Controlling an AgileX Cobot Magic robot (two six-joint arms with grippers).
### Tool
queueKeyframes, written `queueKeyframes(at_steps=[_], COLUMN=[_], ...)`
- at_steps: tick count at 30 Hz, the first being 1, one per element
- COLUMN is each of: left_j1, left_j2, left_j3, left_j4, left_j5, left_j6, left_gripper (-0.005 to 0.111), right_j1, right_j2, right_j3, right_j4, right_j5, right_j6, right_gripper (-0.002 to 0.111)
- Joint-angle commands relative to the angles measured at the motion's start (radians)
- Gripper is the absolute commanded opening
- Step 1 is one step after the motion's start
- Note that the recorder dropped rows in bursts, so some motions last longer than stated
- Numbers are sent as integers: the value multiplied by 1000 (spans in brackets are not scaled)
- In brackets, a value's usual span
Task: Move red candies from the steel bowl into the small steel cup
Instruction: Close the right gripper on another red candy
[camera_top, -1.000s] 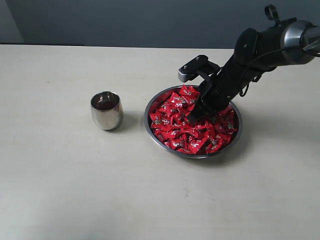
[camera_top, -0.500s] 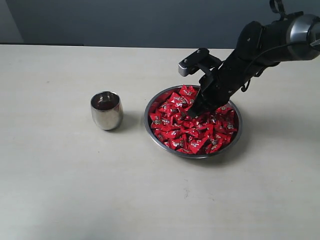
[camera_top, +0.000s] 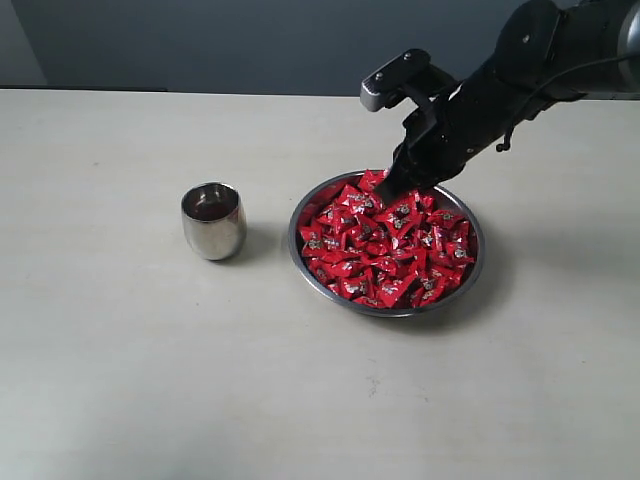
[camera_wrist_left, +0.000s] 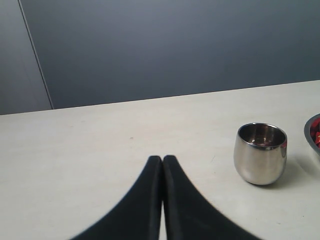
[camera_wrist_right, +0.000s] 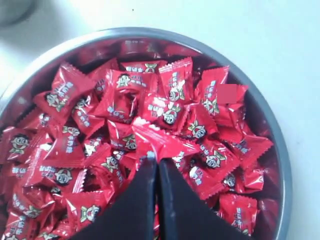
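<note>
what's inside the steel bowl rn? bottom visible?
The steel bowl is full of red candies, piled across it. Only its rim and upper wall show; the floor and any lower candies are covered.

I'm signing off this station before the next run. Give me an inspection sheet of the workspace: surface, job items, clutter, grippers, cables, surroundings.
Surface: pale beige table, no spills seen.
Job's things: steel bowl heaped with red candies; small steel cup upright beside it, not touching, no candy seen inside.
Clutter: nothing seen.
Grippers: right gripper shut on one red candy, raised over the bowl's far side; left gripper shut, empty, high over the table, back from the cup.
Cables: thin dark cable looped along the right arm, off the table.
Surroundings: plain dark grey wall behind the table.
</note>
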Motion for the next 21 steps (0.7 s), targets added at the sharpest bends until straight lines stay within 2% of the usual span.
queueKeyframes(at_steps=[1,8,16,21], left_j1=[-3,-3,-3,-3], left_j2=[-4,-4,-4,-4], left_j3=[4,4,4,4], left_j4=[1,1,1,1], left_j5=[-6,-6,-6,-6], left_j6=[-1,-1,-1,-1], left_gripper=[0,0,0,0], right_j1=[-2,-2,-2,11], right_j2=[-26,-20,-20,-20], right_j3=[-2,-2,-2,-2], right_j4=[18,37,248,268], right_j5=[-3,6,52,48], right_j6=[-2,-3,-161,-161], right_gripper=[0,0,0,0])
